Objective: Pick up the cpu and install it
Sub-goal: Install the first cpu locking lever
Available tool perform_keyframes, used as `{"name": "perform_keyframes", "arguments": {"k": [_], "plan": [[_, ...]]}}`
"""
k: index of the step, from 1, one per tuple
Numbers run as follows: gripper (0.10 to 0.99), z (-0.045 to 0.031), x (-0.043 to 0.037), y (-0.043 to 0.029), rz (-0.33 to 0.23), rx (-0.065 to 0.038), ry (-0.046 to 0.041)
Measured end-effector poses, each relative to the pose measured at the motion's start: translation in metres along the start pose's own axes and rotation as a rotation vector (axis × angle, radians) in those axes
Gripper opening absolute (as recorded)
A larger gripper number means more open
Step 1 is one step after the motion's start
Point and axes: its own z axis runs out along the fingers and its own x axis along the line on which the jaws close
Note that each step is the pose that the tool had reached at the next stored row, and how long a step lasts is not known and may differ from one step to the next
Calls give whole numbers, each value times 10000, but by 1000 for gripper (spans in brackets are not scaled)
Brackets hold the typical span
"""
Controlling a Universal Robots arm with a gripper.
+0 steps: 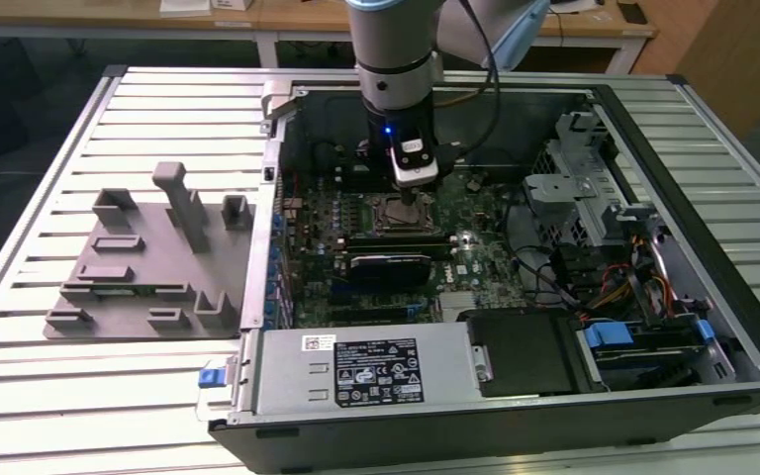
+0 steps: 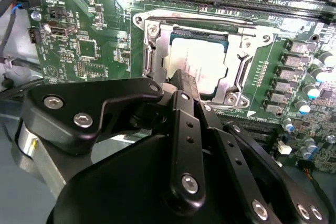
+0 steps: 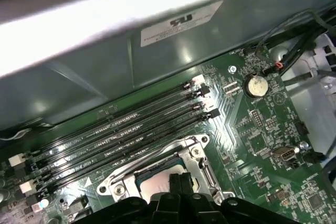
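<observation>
The cpu, a silver-grey square chip, lies flat inside the metal socket frame on the green motherboard. Its pale top also shows in the first wrist view, partly behind the fingers. My gripper hangs straight down over the socket in the middle of the open computer case. The black fingertips are pressed together just above the chip's near edge, with nothing between them. In the second wrist view the gripper covers one edge of the chip.
Black memory slots run beside the socket. A coin battery sits further along the board. A grey plastic fixture stands on the slatted table at the exterior view's left. The power supply, a drive cage and cables crowd the case.
</observation>
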Motion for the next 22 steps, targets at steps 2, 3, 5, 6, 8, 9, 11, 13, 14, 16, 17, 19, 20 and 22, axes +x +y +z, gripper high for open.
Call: {"name": "perform_keyframes", "arguments": {"k": [2,3,5,6,8,9,11,13,14,16,17,19,20,22], "plan": [[106,-28,-6,4,0,0,0],[106,-29,-7,5,0,3,-1],[106,-29,-7,5,0,4,-3],[106,-29,-7,5,0,5,-3],[106,-29,-7,5,-1,9,-2],[106,-29,-7,5,-3,22,1],[106,-28,-8,5,-17,109,-12],[106,-25,-9,5,-40,246,-23],[106,-23,-10,6,-51,332,-10],[106,-19,-13,7,-68,515,102],[106,-17,-15,8,-73,604,199],[106,-13,-20,10,-80,772,412],[106,-12,-22,11,-84,842,500],[106,-13,-22,11,-85,858,515]]}}
